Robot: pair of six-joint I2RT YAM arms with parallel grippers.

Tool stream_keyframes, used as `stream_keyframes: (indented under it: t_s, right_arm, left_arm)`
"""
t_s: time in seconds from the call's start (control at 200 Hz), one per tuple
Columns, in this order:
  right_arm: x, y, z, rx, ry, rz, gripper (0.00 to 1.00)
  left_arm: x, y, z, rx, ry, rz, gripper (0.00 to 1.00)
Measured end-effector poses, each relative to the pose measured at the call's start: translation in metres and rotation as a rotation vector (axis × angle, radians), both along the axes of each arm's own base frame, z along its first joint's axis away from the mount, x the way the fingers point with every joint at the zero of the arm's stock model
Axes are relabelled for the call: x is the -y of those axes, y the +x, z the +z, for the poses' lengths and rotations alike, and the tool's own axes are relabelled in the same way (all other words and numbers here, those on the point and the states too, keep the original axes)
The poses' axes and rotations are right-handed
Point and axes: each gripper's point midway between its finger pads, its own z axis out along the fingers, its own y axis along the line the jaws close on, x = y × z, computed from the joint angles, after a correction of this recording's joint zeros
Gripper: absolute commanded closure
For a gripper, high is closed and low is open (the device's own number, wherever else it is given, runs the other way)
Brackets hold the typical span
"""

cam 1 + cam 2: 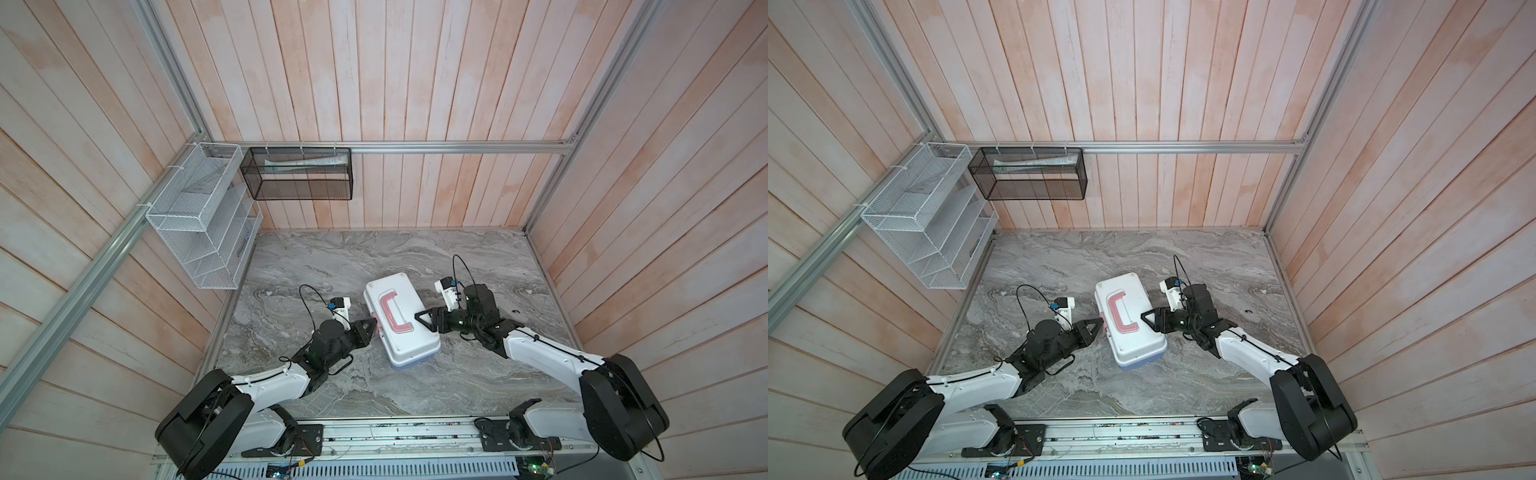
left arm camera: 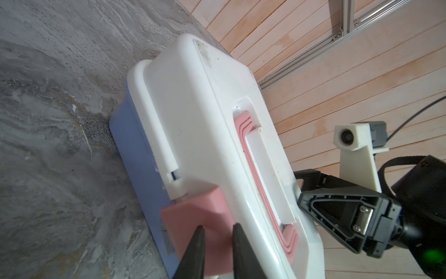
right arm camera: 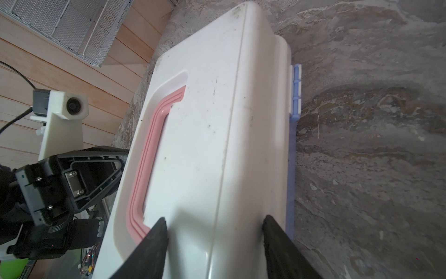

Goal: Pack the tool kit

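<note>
The tool kit (image 1: 405,345) (image 1: 1136,343) lies closed and askew in the middle of the marble table, white lid over a light blue base (image 2: 135,154). Its pink handle (image 1: 392,313) (image 3: 144,154) lies flat in the lid's recess. My left gripper (image 1: 374,326) (image 1: 1101,322) (image 2: 218,228) stands at the kit's left side, jaws a narrow gap apart with the tips on the pink latch (image 2: 193,215). Over the lid's right part my right gripper (image 1: 417,316) (image 1: 1143,316) (image 3: 214,221) stands open, one finger by the handle's end, the other near the hinge-side edge of the lid.
A white wire basket (image 1: 199,220) hangs on the left wall and a black mesh basket (image 1: 297,174) on the back wall, with a pale packet inside. Wooden walls enclose the table on three sides. The kit's blue hinge (image 3: 296,91) faces right.
</note>
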Motion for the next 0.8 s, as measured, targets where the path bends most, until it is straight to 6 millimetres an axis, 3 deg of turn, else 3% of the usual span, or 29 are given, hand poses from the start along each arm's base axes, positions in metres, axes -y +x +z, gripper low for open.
stream_keyframes:
  t_s: [0.25,0.555,0.8]
  right_arm:
    - [0.000,0.001,0.000,0.002,0.001,-0.001,0.41]
    - [-0.001,0.002,0.000,0.001,0.004,-0.003,0.41]
    - [-0.001,0.002,0.000,-0.002,0.008,-0.007,0.41]
  left_arm:
    - [0.000,0.000,-0.001,-0.015,0.041,-0.006,0.77]
    - [-0.007,-0.011,-0.030,-0.104,0.142,-0.024,0.77]
    - [-0.006,-0.010,-0.029,-0.101,0.148,-0.029,0.77]
